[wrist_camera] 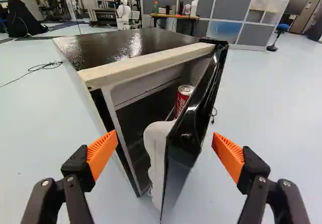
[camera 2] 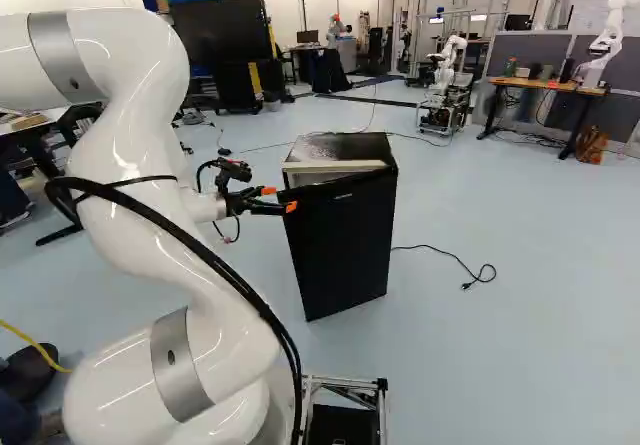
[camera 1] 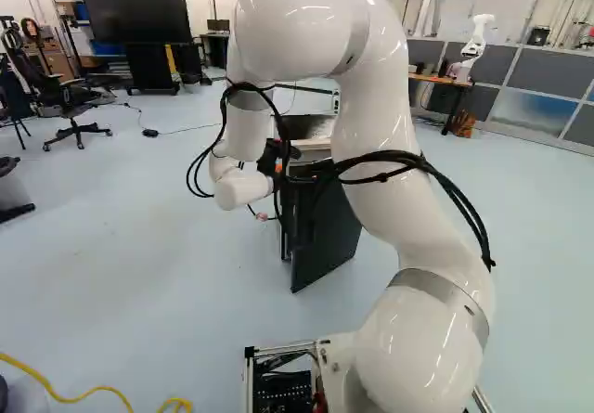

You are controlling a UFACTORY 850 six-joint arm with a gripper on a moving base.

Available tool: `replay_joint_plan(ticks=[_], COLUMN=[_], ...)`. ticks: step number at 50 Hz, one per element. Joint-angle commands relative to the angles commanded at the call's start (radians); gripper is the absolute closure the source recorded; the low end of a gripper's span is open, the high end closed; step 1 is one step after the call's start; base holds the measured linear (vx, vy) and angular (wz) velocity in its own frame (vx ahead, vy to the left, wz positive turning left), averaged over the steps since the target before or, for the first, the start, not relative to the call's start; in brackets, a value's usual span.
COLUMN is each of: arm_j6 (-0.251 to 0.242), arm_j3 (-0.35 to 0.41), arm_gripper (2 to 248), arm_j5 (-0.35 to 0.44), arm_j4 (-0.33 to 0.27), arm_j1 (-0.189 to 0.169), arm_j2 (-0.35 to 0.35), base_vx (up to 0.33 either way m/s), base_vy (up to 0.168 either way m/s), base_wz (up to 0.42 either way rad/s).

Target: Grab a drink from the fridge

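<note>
In the right base view my gripper (camera 2: 279,199) is at the upper front of the small black fridge (camera 2: 340,145). The fridge door (camera 2: 345,240) stands partly open. From the wrist, the gripper (wrist_camera: 164,139) shows its orange-padded fingers spread wide, the door's free edge (wrist_camera: 173,178) lying between their lines and neither pad seen touching it. Through the gap, a red drink can (wrist_camera: 182,102) stands upright at the door's inner side, its lower part hidden by the white door lining (wrist_camera: 157,148). The left base view shows the dark door (camera 1: 325,241) behind my arm.
A black cable (camera 2: 480,275) lies on the floor beside the fridge. Farther off are a wooden-topped table (camera 2: 545,85), another robot (camera 2: 448,70) and a large dark screen (camera 1: 135,12). A yellow cable (camera 1: 74,397) runs along the floor near the base.
</note>
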Motion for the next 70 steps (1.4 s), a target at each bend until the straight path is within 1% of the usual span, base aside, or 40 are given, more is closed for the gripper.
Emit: replay_joint_plan(ticks=[18, 44, 70], arm_j6=[0.0, 0.0, 0.0], arm_j3=[0.005, 0.024, 0.119], arm_gripper=[3, 3, 3], arm_j5=[0.024, 0.076, 0.077], arm_j4=[0.017, 0.061, 0.063], arm_j1=[-0.003, -0.025, -0.057], arm_j2=[0.003, 0.013, 0.064], base_vx=[0.0, 0.0, 0.0], base_vy=[0.0, 0.0, 0.0], base_wz=[0.0, 0.0, 0.0])
